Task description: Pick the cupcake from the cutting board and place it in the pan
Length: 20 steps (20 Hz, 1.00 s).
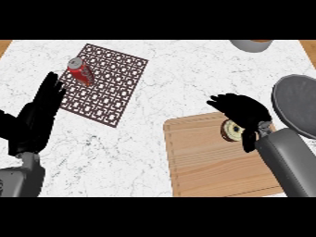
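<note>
the right hand (246,115) reaches with open fingers to the cupcake (231,130) on the cutting board (208,162) at lower right, so the grasp has yet to close, and next it needs gripping and lifting toward the pan (307,106) at right.

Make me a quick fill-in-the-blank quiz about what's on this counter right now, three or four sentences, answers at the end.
1. The cupcake sits on the wooden ____.
2. The red can lies on the patterned ____.
3. The robot's ____ hand is open at the cupcake.
4. The dark pan lies to the ____ of the cutting board.

Missing words: cutting board; mat; right; right
</note>
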### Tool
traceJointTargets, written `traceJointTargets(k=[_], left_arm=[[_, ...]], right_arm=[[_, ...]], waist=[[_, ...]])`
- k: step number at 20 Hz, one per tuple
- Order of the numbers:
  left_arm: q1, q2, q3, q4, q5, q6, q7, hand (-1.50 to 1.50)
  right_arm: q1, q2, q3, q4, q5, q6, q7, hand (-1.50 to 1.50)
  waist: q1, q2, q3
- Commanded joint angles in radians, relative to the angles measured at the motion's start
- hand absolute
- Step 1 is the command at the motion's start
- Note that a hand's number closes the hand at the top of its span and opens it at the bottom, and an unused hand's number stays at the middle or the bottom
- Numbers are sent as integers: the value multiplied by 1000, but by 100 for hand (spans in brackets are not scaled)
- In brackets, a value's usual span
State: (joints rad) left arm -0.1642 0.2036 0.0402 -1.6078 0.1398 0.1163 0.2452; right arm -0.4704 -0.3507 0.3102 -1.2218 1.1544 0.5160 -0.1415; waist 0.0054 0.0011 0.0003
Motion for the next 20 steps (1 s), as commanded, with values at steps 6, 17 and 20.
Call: traceJointTargets(k=[6,17,20], left_arm=[[4,-20,20,22,-19,-18,-31,0],[-11,7,61,-43,3,-52,57,0],[25,-52,28,12,-35,-37,-40,0]], right_arm=[[-48,74,8,150,70,-73,-99,150],[-19,105,-61,174,76,-147,-195,150],[-18,149,-74,126,78,-136,-148,150]], waist=[[3,1,0],[-3,-2,0],[-4,-2,0]])
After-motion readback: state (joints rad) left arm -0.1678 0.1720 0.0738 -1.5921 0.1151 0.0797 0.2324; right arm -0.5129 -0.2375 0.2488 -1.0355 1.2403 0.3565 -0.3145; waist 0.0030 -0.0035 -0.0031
